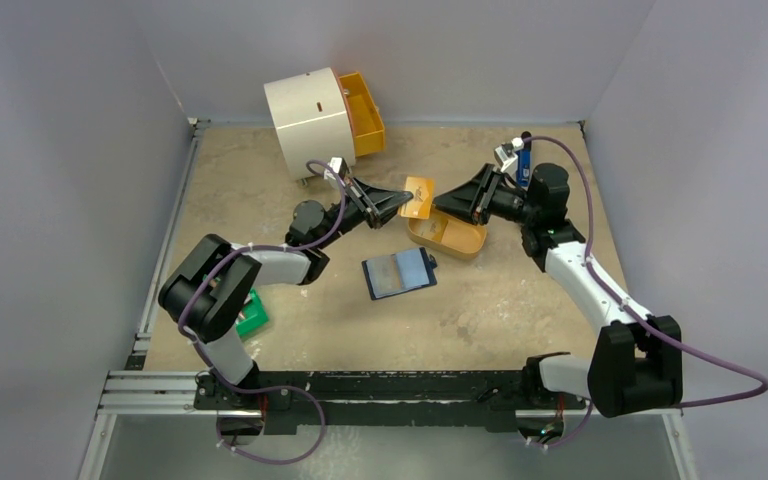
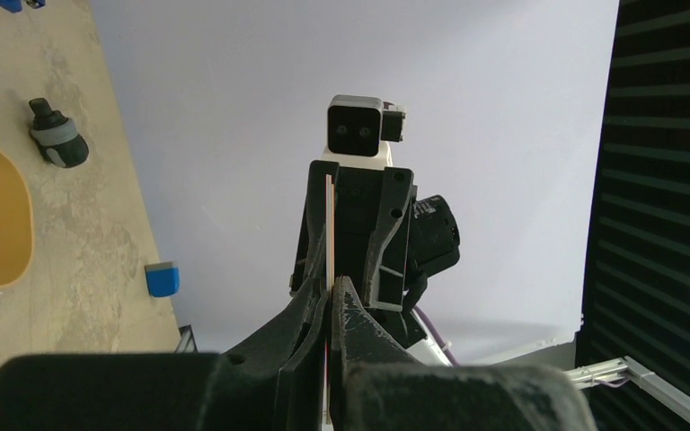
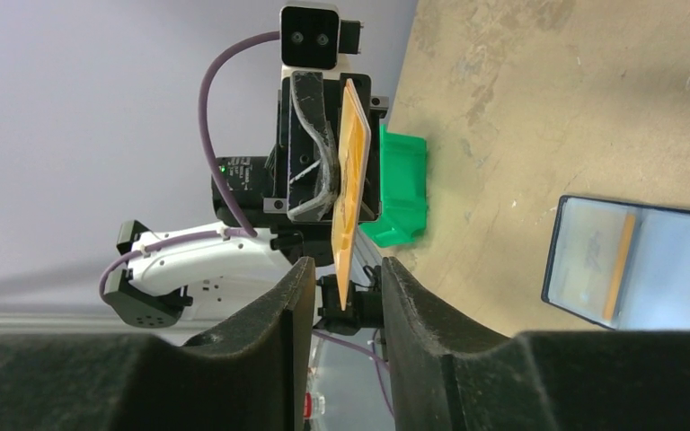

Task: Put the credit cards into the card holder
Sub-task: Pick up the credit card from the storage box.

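The top external view looks down from above and behind the arm bases, far enough back to take in the whole counter and both arms reaching away from the lens. The left wrist view sits close behind the left jaws, rolled so the counter stands as a strip at its left edge, and faces the right arm's wrist camera head-on. The right wrist view, close behind the right jaws with the counter at its right, looks back at the left arm's wrist camera. All three share the card between the arms. The top and right wrist views also share the open card holder and green box.
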Available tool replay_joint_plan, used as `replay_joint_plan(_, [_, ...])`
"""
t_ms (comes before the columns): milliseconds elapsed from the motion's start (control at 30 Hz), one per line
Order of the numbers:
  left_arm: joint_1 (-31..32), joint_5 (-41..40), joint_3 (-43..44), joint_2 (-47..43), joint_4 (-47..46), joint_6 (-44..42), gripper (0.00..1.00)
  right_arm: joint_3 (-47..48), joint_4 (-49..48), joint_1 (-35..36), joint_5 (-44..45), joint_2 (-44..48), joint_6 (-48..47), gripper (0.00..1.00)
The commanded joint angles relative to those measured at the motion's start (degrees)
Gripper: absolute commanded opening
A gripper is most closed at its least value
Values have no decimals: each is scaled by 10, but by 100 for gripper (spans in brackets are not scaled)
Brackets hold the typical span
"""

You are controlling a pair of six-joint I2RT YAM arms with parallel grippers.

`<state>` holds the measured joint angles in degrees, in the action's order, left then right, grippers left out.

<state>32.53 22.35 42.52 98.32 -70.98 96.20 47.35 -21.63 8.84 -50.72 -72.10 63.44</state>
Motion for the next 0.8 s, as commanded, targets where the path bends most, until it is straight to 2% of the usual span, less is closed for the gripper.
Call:
replay_joint_plan(0, [-1,-1,19,-28,-14,-24,0,37,-6,3,-13,-2,-8,33])
replay_joint_plan(233, [2,0,27,-30,3,-35,0,54,18,16,-10,-17,-22,22])
replay_joint_plan(467, [4,1,29,-29,4,-37,0,53,25,17,-11,-21,-25,18])
replay_joint_plan(633, [6,4,33,-27,7,-38,0,50,21,17,-14,-21,-23,9])
replay_joint_plan(767, [13,5,37,-29,15,-48,0,47,16,17,-16,-22,-20,9])
